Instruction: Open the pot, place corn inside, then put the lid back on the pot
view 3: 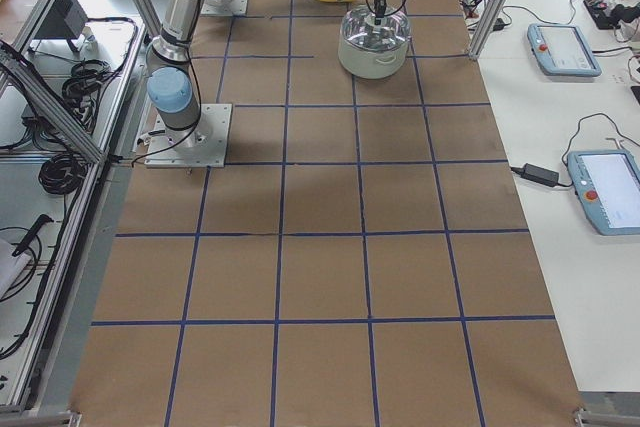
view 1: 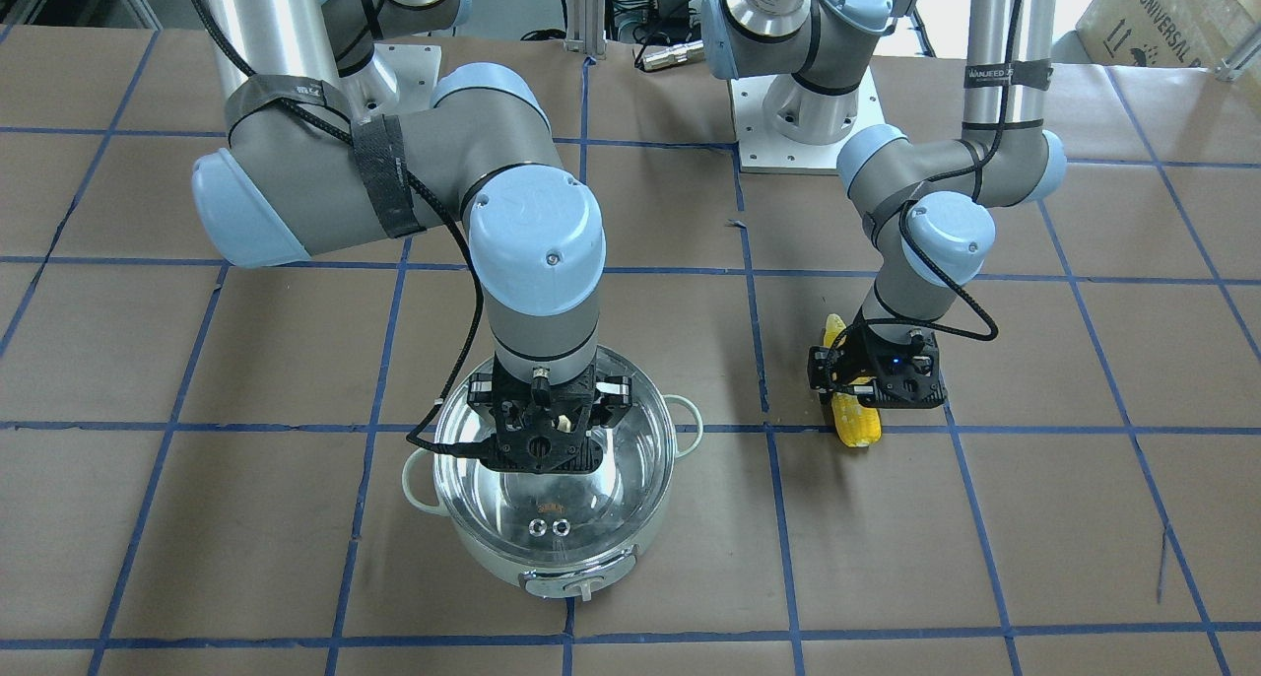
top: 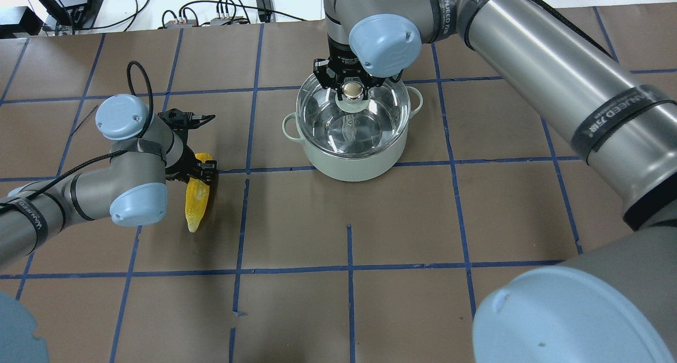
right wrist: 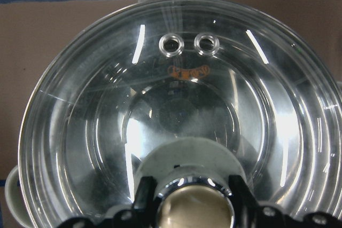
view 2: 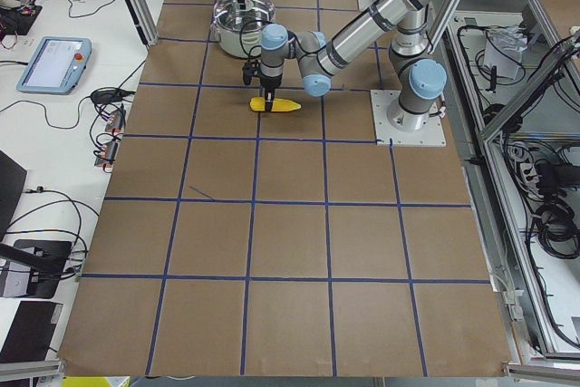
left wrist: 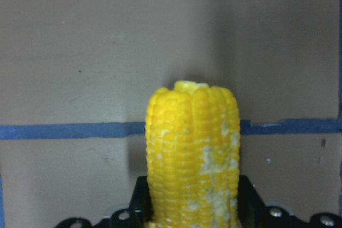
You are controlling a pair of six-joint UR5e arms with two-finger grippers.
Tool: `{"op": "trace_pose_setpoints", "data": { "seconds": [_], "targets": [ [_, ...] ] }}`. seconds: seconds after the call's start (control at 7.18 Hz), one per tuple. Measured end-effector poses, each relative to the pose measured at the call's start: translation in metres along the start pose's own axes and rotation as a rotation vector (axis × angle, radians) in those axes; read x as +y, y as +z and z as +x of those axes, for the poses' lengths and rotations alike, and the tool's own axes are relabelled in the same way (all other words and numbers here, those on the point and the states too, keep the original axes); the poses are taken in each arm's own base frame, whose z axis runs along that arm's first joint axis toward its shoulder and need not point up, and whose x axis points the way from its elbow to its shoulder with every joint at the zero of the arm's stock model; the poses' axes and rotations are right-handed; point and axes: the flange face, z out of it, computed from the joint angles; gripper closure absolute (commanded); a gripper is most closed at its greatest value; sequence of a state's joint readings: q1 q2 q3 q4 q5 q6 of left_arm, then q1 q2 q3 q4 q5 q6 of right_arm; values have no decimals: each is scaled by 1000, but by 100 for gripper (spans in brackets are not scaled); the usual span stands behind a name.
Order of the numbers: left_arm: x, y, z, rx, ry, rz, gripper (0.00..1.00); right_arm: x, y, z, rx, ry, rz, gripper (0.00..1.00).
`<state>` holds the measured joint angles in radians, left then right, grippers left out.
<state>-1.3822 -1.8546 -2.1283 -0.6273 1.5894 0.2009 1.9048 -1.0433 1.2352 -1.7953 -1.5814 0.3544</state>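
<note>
The pale-green pot (view 1: 552, 570) stands on the brown table with the clear glass lid (view 1: 552, 504) on it. In the overhead view the lid (top: 370, 125) covers the pot (top: 349, 164). My right gripper (top: 353, 88) comes straight down over the lid and is shut on its knob (right wrist: 195, 209), one finger on each side. The yellow corn (top: 197, 201) lies on the table, well apart from the pot. My left gripper (top: 201, 168) is closing on the corn's thick end (left wrist: 192, 142), which is still down at the table.
Blue tape lines (top: 349, 270) divide the brown paper table into squares. The two arm bases (view 1: 803, 114) stand at the robot's edge. Tablets and cables (view 3: 560, 47) lie on white side benches beyond the table.
</note>
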Motion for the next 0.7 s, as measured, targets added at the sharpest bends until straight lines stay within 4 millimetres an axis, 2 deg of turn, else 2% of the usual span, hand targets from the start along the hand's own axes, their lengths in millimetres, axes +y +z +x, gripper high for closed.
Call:
{"op": "trace_pose_setpoints", "data": {
  "seconds": [0.28,0.42,0.7],
  "targets": [
    [-9,-13,-2,-1,-21,-16,92,-2,-22,10,7,-13,-5,87],
    [-20,-33,-2,-12,-43,-34,92,-7,-25,28,21,-35,-31,87],
    [-50,-98,5,-35,-83,-70,93,-34,-23,98,31,-61,-68,89]
  ]
}}
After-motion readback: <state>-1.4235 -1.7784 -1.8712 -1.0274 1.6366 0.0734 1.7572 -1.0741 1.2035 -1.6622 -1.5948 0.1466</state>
